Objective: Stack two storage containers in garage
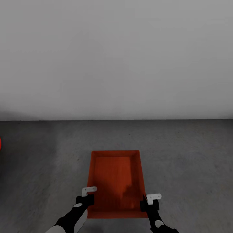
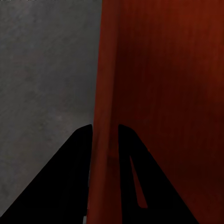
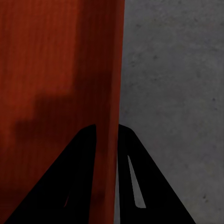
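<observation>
Nearest the robot, the left gripper (image 1: 89,193) pinches the left wall of a red-orange storage container (image 1: 115,181), its dark fingers (image 2: 70,186) closed on either side of the thin rim; the right gripper (image 1: 150,200) clamps the opposite wall the same way, one finger (image 3: 74,182) inside and one outside. The container is a plain rectangular open-top box with smooth thin walls and a faintly ribbed bottom, held between both arms, close to or on the floor (image 1: 181,161). That floor is dark grey, rough and speckled like concrete, open on both sides and ahead. Beyond it rises a plain light grey wall (image 1: 116,58). A sliver of red (image 1: 0,143) shows at the far left edge.
</observation>
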Tool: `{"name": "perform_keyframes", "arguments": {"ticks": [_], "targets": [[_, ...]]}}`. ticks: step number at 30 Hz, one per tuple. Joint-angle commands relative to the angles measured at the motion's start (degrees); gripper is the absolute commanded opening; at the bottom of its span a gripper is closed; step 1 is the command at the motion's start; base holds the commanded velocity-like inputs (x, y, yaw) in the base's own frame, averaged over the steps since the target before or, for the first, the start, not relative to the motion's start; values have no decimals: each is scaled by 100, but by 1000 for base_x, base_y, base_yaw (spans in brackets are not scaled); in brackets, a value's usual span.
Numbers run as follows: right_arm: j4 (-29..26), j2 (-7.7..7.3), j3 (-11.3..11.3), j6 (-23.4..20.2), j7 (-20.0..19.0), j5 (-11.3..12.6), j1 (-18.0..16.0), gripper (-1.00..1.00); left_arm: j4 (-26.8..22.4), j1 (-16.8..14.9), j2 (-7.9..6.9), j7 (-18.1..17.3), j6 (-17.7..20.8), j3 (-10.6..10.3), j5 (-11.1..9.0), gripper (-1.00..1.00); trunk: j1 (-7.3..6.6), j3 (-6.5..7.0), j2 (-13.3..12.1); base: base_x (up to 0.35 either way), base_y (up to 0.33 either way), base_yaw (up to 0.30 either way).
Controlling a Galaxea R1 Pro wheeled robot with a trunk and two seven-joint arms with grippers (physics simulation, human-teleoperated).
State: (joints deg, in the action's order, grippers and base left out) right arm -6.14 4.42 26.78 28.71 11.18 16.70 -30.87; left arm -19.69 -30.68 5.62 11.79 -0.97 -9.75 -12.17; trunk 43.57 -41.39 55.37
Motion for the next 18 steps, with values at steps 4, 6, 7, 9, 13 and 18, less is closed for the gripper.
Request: {"name": "perform_keyframes", "arguments": {"ticks": [4,6,7,9,13,18], "targets": [[-98,0,-181,56,306,79,-7,-100,159,1,0,122,-8,-17,-66,-100,89,-76,165,0,0,0],[-98,0,-181,56,306,79,-7,-100,159,1,-2,122,-8,-16,-70,-100,133,-112,245,0,0,0],[-98,1,-181,56,306,79,-7,-100,159,1,-3,122,-8,-14,-71,-100,154,-129,285,0,0,0],[-98,0,-181,56,307,79,-7,-100,158,1,-6,122,-8,-15,-75,-100,198,-165,365,0,0,0],[-98,5,-181,56,309,79,-7,-100,158,1,-8,122,-8,-11,-81,-100,286,-237,526,0,0,0],[-98,6,-181,56,308,79,-7,-100,158,1,-9,122,-8,-9,-77,-100,396,-327,726,0,0,0]]}}
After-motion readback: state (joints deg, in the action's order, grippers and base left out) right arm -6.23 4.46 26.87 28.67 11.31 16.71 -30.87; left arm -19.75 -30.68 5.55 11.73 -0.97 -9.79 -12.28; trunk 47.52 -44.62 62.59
